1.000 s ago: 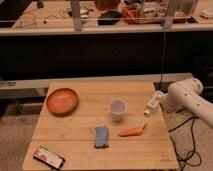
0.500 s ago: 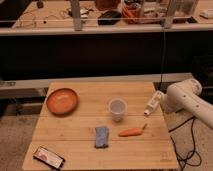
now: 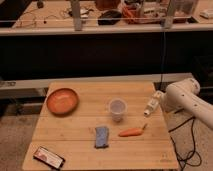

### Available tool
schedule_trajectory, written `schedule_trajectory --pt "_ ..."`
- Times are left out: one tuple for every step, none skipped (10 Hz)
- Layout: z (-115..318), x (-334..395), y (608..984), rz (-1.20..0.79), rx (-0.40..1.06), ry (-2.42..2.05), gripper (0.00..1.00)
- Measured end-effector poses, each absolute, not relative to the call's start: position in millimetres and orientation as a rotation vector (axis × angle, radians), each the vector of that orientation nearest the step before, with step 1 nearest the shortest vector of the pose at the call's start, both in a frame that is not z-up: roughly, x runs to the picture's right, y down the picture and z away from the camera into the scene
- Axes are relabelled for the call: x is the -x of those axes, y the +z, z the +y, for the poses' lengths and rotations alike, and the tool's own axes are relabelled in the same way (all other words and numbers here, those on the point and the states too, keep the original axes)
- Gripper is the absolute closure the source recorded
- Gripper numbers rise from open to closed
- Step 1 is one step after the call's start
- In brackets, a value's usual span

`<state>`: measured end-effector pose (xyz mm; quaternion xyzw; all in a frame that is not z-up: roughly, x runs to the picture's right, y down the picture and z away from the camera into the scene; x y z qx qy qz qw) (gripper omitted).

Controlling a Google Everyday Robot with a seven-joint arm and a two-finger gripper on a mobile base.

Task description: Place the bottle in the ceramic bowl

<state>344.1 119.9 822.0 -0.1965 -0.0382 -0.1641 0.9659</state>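
In front of a dark counter cluttered with cables and gear stands a pale wooden desk [image 3: 80,127]. The bottle [image 3: 151,106] lies at the desk's right edge, narrow cap end pointing towards the front. It looks light, stiff and smooth, the kind of thing that rolls or slips. I'd take it across the middle of the body rather than by the cap. The gripper [image 3: 160,98] sits just beside its far end on the white arm, jaws apart and nothing in them that I can see. A translucent cup [image 3: 117,108] is near, with a carrot [image 3: 131,132] and a blue cloth [image 3: 102,136] in front. The ceramic bowl [image 3: 62,101] sits well apart at far left.
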Motion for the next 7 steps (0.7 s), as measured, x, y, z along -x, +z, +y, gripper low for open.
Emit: schedule_trajectory --pt "118 -347 824 -0.08 0.394 -0.345 0.2" --pt "115 -350 827 -0.083 0.394 -0.363 0.2" --pt "111 -353 829 -0.086 0.396 -0.379 0.2" --pt "109 -357 832 -0.09 0.397 -0.39 0.2" --pt "106 -362 834 -0.091 0.398 -0.404 0.2" --pt "102 -367 839 -0.09 0.401 -0.419 0.2" --pt "97 -367 844 -0.089 0.408 -0.433 0.2"
